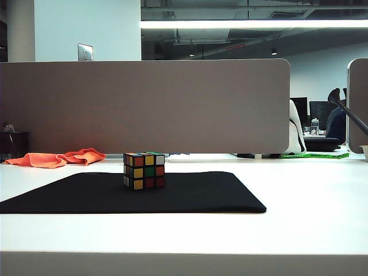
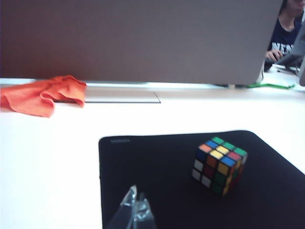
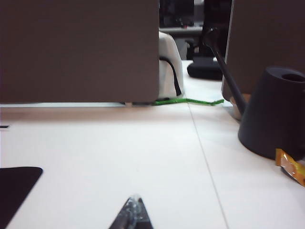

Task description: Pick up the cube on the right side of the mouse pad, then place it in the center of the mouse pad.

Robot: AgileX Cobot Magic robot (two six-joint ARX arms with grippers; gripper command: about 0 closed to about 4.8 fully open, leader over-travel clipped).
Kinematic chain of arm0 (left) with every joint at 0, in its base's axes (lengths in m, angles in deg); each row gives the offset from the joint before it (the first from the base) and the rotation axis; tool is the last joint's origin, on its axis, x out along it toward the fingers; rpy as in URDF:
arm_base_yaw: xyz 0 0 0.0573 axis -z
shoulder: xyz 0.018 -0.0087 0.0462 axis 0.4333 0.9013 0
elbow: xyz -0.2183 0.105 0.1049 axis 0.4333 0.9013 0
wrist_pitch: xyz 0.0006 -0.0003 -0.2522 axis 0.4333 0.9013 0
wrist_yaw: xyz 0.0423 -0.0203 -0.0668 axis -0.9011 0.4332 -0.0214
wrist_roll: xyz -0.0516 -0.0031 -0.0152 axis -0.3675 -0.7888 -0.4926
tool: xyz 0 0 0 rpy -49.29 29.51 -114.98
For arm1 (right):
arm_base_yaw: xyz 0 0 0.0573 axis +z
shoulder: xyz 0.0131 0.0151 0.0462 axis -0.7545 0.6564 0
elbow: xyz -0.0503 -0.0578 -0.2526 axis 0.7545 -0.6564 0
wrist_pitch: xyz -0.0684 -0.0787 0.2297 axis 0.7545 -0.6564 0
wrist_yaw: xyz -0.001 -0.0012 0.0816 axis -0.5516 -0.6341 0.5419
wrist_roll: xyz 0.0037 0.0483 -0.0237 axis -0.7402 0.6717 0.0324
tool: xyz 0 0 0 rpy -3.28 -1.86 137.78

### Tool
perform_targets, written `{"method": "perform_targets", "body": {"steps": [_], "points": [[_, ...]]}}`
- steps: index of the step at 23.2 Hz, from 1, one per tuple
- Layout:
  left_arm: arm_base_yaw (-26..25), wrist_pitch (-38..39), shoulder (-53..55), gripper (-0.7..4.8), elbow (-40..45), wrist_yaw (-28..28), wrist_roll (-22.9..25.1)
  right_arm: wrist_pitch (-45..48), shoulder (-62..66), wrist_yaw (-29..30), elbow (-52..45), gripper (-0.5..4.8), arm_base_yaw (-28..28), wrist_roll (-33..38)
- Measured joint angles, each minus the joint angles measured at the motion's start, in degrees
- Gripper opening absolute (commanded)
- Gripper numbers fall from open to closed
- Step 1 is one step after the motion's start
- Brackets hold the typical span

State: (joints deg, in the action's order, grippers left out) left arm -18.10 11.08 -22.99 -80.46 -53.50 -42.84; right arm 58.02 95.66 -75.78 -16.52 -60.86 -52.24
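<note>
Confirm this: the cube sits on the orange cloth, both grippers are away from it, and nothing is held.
Wrong on one point: the cube sits on the black mouse pad, not the orange cloth, which lies off the pad by the divider. The exterior view shows this. The rest stands: the left gripper and right gripper are away from the cube, holding nothing.

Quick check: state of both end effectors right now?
Left end effector: closed, empty, above the mouse pad edge.
Right end effector: closed, empty, over the bare table.

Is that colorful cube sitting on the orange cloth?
No, the cube stands on the black mouse pad, while the orange cloth lies apart, behind the pad to the left.
</note>
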Motion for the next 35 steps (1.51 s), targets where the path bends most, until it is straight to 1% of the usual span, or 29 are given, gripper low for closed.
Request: {"method": "perform_targets", "body": {"steps": [2, 4, 7, 11, 12, 15, 20, 25, 27, 28, 30, 32, 35], "points": [[0.0, -1.8, 0.0, -0.06, 0.0, -0.8, 0.0, 0.2, -5.2, 0.1, -3.0, -0.06, 0.5, 3.3], [0.0, -2.7, 0.0, -0.06, 0.0, -0.8, 0.0, 0.0, -6.8, 0.2, -4.1, -0.06, 0.9, 4.0], [0.0, -2.9, 0.0, -0.06, 0.0, -0.8, 0.0, -1.4, -9.5, -0.5, -6.1, -0.06, 3.0, 4.3], [0.0, -2.9, 0.0, -0.06, 0.0, -2.8, -0.2, -2.3, -9.6, -4.8, -7.7, -0.06, 7.8, 4.3], [0.0, -3.0, 0.0, -0.06, 0.0, -3.1, -1.3, -1.8, -9.6, -6.7, -8.1, -0.06, 9.7, 4.1], [0.0, -3.9, 0.0, -0.06, 0.0, -3.1, -2.8, -1.3, -9.6, -8.9, -9.3, -0.06, 11.2, 2.8], [0.0, -5.4, 0.0, -0.06, 0.0, -3.1, -2.8, -0.4, -9.6, -9.3, -10.1, -0.06, 10.7, 0.3], [0.0, -5.4, 0.0, -0.06, 0.0, -3.1, -3.0, -0.3, -9.6, -9.2, -10.3, -0.06, 8.9, 0.0], [0.0, -5.4, 0.0, -0.06, 0.0, -3.1, -3.0, -0.4, -9.6, -8.2, -10.5, -0.06, 7.4, 0.0], [0.0, -5.4, 0.0, -0.06, 0.0, -3.1, -3.0, -0.4, -9.6, -6.2, -10.5, -0.06, 6.8, 0.0], [0.0, -5.4, 0.0, -0.06, 0.0, -3.1, -3.0, -0.4, -9.6, -4.7, -10.6, -0.06, 6.7, 0.0], [0.0, -5.4, 0.0, -0.06, 0.0, -3.1, -3.0, -1.2, -10.5, -4.5, -10.6, -0.06, 6.8, 0.0], [0.0, -5.4, 0.0, -0.06, 0.0, -3.1, -3.0, -3.7, -16.5, -4.4, -10.6, -0.06, 6.8, 0.0]]}}
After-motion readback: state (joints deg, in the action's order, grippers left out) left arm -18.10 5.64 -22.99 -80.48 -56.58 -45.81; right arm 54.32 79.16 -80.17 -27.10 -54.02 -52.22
